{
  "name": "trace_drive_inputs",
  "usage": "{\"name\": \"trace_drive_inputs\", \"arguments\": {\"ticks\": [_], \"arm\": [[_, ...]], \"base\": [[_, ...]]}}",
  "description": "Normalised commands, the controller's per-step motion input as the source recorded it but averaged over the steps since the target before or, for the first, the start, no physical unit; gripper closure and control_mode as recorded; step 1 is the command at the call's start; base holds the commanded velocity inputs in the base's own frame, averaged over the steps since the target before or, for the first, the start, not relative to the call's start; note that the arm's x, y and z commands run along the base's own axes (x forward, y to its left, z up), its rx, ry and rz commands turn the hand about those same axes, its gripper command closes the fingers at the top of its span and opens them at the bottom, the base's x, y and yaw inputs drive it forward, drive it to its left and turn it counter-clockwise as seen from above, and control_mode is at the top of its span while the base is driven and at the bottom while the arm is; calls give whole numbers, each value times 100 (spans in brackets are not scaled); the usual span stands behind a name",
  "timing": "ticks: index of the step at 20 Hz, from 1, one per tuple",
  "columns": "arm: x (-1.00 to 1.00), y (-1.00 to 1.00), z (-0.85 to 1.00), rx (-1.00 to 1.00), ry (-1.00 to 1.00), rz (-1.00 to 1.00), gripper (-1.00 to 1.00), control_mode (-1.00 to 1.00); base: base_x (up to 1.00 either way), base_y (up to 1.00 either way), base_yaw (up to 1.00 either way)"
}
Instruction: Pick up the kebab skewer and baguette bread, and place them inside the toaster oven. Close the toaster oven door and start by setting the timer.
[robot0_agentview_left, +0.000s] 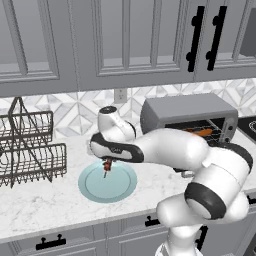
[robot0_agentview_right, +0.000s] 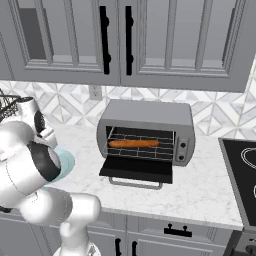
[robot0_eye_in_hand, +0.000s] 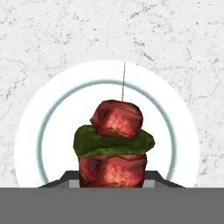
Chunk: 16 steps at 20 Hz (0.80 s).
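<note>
Kebab skewer: red meat, green slice, thin stick

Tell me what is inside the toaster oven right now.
With its door dropped open, the toaster oven shows the baguette bread lying lengthwise on the wire rack. Nothing else shows on the rack; the dark space beneath it and the back corners cannot be made out.

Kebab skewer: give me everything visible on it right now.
The kebab skewer, a thin dark stick threaded with two reddish-brown meat chunks and a green vegetable slice between them, hangs upright in the robot's hand above the round pale-blue plate on the white marble counter. In the hand view its bare tip points toward the plate's rim, and the lowest chunk sits between the dark fingertips. It looks lifted clear of the plate.
</note>
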Motion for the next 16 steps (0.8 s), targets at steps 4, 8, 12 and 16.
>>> {"name": "trace_drive_inputs", "arguments": {"ticks": [4,8,12,16], "arm": [[-71,-65,86,8,-16,-18,100,-100],[-55,-69,74,7,-22,-13,100,-100],[-57,-79,91,12,-20,-14,100,-100],[-35,-87,91,15,-16,-20,100,-100]], "base": [[0,0,0],[0,0,0],[0,0,0],[0,0,0]]}}
